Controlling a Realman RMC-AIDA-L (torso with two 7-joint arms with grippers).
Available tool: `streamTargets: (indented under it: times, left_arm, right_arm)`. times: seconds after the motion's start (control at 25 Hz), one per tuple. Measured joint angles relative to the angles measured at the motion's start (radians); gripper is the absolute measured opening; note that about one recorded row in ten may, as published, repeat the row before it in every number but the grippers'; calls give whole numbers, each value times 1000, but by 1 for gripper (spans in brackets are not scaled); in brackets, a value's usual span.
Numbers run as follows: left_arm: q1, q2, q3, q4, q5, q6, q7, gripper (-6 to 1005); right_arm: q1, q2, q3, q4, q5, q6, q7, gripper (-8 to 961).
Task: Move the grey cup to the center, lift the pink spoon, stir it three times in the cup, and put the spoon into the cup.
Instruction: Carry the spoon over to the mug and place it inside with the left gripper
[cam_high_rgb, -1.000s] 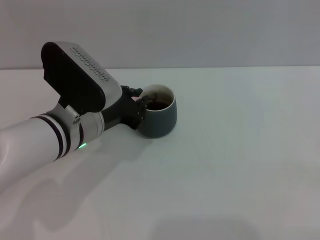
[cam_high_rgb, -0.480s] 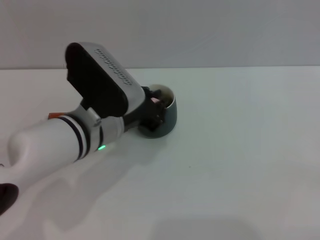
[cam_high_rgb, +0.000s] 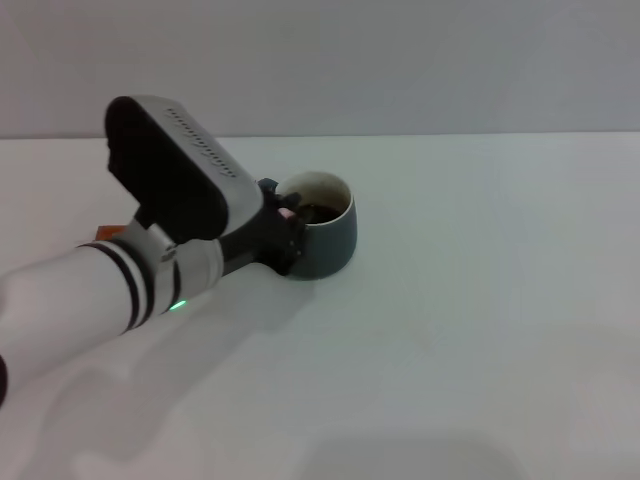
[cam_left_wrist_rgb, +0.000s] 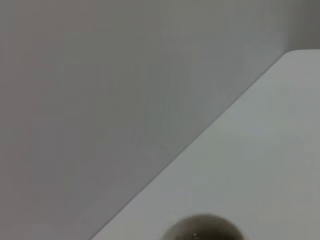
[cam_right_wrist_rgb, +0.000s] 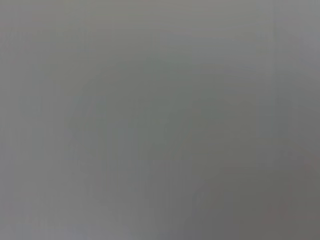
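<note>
Head view: grey cup (cam_high_rgb: 325, 238) upright on white tabletop (cam_high_rgb: 480, 300), dark liquid inside. Left gripper (cam_high_rgb: 287, 222) at cup's near-left rim, a pink speck of the pink spoon (cam_high_rgb: 287, 213) at its tip; fingers mostly hidden, opening cannot tell. Small red block (cam_high_rgb: 103, 232) peeking behind left arm.

Left wrist view: cup rim (cam_left_wrist_rgb: 202, 228), tabletop, grey wall (cam_left_wrist_rgb: 100, 100).

Right wrist view: blank grey; right gripper unseen.

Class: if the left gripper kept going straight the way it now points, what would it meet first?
Probably the near rim of the dark slate-grey ceramic cup: the left gripper points toward the mug's mouth, a bit of pink, likely the pink spoon, at its tip. Depth is unclear.
</note>
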Motion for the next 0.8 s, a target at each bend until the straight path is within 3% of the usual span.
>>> streamTargets:
  times: [0.44,0.8]
  left_arm:
    - [12,-76,-141,25,-159,-59,245,250]
    - [24,-79,-125,15,-181,18,254,263]
  right_arm:
    - [2,1,-17,1,0,2,4,-2]
    - [-6,1,-24,2,4,-3,5,-2]
